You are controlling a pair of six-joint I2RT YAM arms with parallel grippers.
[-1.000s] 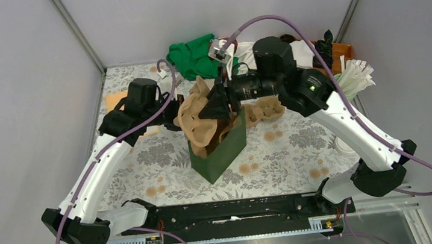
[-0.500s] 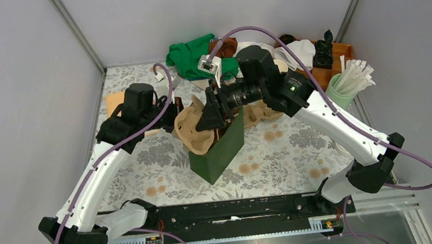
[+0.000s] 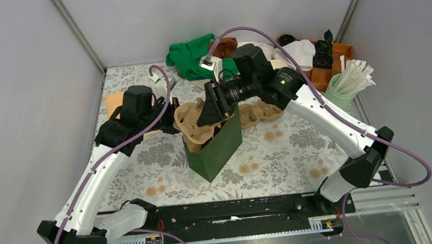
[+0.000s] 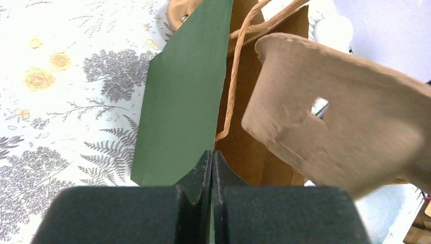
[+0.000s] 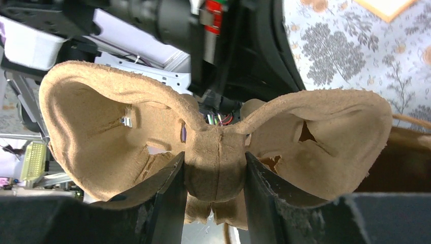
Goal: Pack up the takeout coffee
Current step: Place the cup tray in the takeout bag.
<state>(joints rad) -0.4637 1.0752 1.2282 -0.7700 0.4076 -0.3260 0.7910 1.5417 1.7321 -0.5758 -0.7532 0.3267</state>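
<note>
A green paper bag (image 3: 212,151) with a brown inside stands open mid-table. My left gripper (image 3: 172,116) is shut on its near wall's rim (image 4: 189,96); its fingertips (image 4: 206,170) pinch the green paper. My right gripper (image 3: 209,113) is shut on the middle ridge of a brown pulp cup carrier (image 5: 216,152) and holds it tilted over the bag's mouth (image 3: 192,123). The carrier also shows in the left wrist view (image 4: 345,132). The takeout coffee is not clear in the top view. A small blurred white round shape (image 4: 333,31) shows beyond the bag; I cannot tell what it is.
A second pulp carrier (image 3: 262,112) lies behind the bag. A green cloth (image 3: 193,55), a wooden box (image 3: 324,71) and a pale green cup of white straws (image 3: 351,80) crowd the back and right. A tan flat piece (image 3: 114,99) lies at the left.
My right gripper has brought the carrier down and to the left, from above the bag to its mouth. The bag has shifted slightly left. My left gripper keeps its hold.
</note>
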